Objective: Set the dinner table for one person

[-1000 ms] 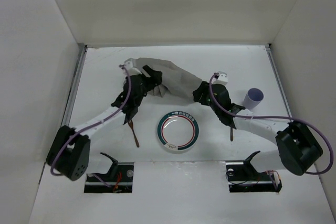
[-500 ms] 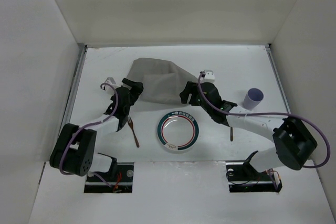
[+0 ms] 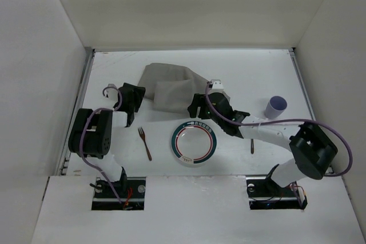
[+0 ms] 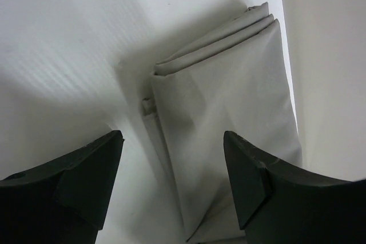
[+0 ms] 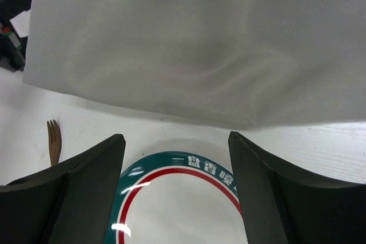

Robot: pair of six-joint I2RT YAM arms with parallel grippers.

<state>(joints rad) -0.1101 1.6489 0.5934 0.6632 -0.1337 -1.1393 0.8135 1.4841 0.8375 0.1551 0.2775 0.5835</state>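
Across the white dinner table (image 3: 240, 67) between the walls: left gripper (image 3: 137, 96), jaws apart and empty, beside the folded grey cloth (image 3: 171, 84); brown fork (image 3: 145, 145); ringed plate (image 3: 193, 143); right gripper (image 3: 197, 106), jaws apart, at the cloth's near edge; purple cup (image 3: 277, 107).

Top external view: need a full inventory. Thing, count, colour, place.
dinner table: 1, white, under everything
cloth: 1, grey, far centre, behind the plate
plate: 1, white with green and red rim rings, near centre
fork: 1, brown, left of the plate, not touching it
cup: 1, lilac, right side
utensil: 1, dark, right of the plate, type unclear
left end effector: open, empty, at the cloth's left edge
right end effector: open, empty, above the cloth's near edge and the plate
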